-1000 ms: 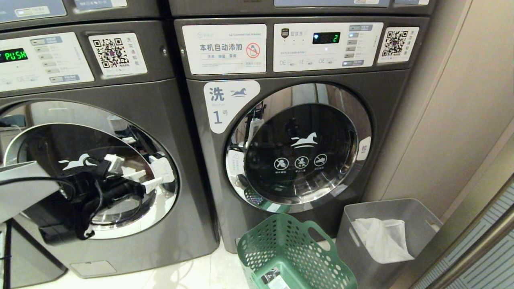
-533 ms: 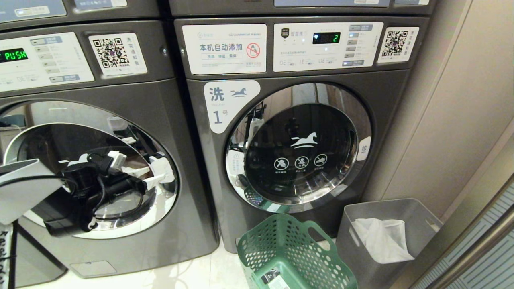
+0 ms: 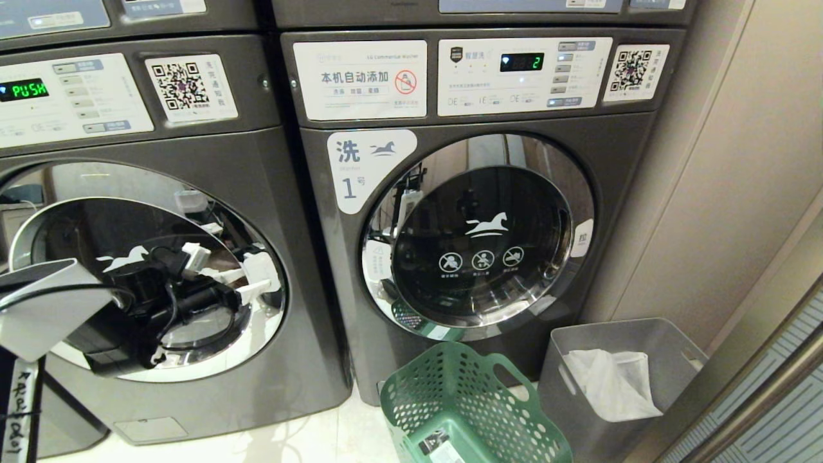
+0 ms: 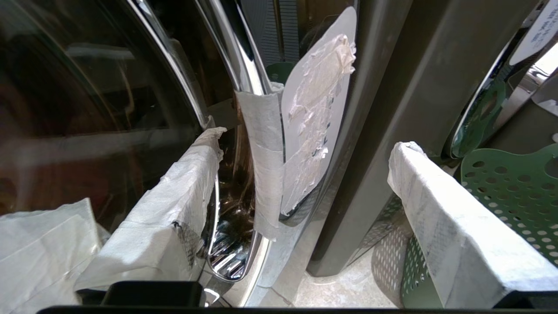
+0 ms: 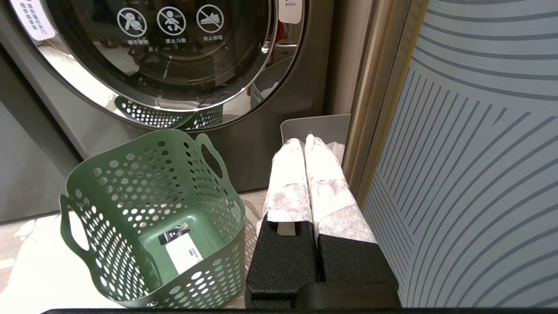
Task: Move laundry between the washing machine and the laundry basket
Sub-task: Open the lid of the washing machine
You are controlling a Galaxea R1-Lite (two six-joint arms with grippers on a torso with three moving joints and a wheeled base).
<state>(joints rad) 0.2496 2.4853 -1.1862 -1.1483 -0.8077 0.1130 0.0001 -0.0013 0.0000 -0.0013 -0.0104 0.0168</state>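
Laundry basket (image 3: 472, 411) before washer 1 (image 3: 476, 212); bin (image 3: 617, 379) right; washing machine (image 3: 161, 257) left.

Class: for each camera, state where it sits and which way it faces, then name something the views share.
Head: on the robot's head, looking forward and down at two washers; left gripper before the washing machine's door.
Left wrist: behind that gripper's open fingers, facing the door's edge.
Right wrist: behind the shut right gripper, facing the laundry basket.
Shared: all three show the basket.

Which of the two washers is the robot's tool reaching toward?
The left washer, its display reading PUSH; the open left tool is at its door. The washer labelled 1 stands untouched.
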